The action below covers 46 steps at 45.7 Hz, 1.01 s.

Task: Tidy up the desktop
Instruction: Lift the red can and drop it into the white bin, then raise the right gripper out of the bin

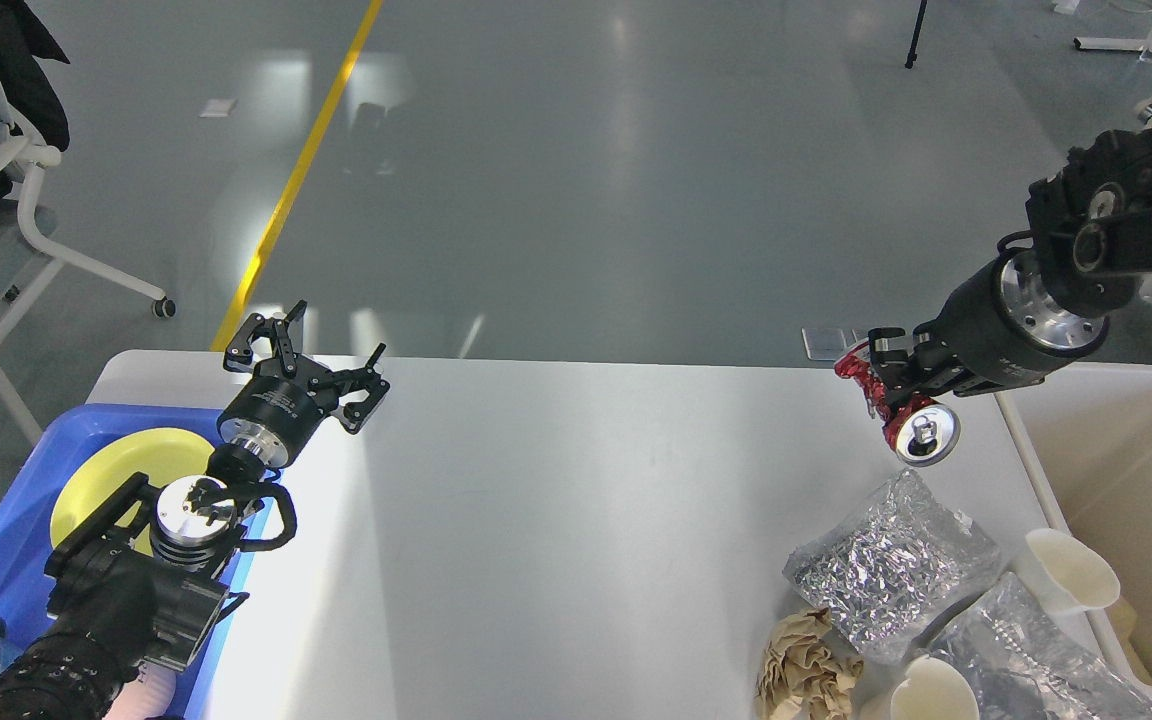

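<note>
While the right gripper (pixel 898 392) pinches a squashed red can (pixel 904 410) up above the white desktop (pixel 576 520) beside the cream bin (pixel 1126 480), the left gripper (pixel 306 365) hangs spread wide, holding nothing, over the desktop's left end by the blue tray (pixel 16 560).

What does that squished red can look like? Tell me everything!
The can is red with a shiny silver top and pull tab, which face the camera. Its metal body is crushed and crinkled. The right gripper pinches it, holding it tilted in the air above the desktop, close to the cream bin.
</note>
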Each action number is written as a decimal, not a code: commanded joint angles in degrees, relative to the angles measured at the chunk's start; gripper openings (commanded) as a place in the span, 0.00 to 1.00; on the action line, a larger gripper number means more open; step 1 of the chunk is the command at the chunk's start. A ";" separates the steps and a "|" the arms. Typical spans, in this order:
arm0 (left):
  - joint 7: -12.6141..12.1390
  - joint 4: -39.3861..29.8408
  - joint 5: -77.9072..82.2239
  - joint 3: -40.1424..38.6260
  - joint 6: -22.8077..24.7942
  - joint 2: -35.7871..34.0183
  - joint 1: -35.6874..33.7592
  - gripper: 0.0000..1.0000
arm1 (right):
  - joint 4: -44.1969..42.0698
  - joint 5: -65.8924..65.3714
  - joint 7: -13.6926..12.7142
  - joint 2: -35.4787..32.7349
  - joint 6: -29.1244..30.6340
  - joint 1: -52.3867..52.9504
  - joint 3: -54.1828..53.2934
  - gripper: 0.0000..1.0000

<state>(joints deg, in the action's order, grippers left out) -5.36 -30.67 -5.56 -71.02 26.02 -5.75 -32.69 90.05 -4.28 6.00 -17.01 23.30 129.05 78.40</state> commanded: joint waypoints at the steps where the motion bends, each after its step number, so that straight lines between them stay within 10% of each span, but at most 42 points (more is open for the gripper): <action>1: 0.00 -0.09 -0.06 0.00 0.00 0.03 0.00 0.97 | -4.96 -0.02 -0.03 -4.61 -1.07 -4.76 1.66 0.00; 20: 0.00 0.00 -0.06 0.00 0.00 0.03 0.00 0.97 | -48.90 3.92 0.06 -19.91 -4.13 -47.81 -3.95 0.00; 33: 0.00 0.00 -0.06 0.00 0.00 -0.06 0.00 0.97 | -70.70 16.49 -3.10 -16.40 -18.81 -75.86 -10.28 0.00; 46: 0.00 0.00 -0.06 0.00 0.00 -0.06 0.00 0.97 | -89.26 21.95 -7.67 -7.96 -20.40 -91.44 -16.88 0.00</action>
<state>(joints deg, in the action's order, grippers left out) -5.36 -30.67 -5.60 -71.02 26.02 -5.77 -32.69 3.72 17.36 -0.51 -26.72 2.97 40.21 62.98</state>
